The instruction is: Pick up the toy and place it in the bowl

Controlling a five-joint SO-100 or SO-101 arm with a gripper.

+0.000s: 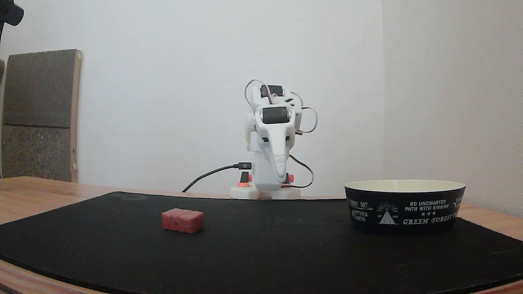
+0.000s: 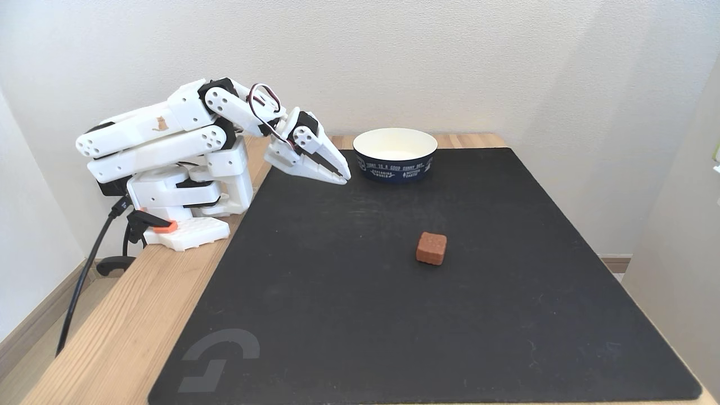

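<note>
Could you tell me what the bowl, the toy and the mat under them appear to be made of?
The bowl looks like hard plastic or ceramic: matte black printed outside, cream inside, with a thin rim. The toy seems to be dull red plastic or rubber with rounded edges; which of the two I cannot tell. The black mat looks like matte rubber or foam, faintly scuffed.

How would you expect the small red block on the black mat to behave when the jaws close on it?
The red block looks stiff and should probably hold its shape. Its flat faces rest squarely on the mat, so it will likely slide, not roll. Being far smaller than the bowl, it is presumably light, though its rounded edges might slip.
</note>
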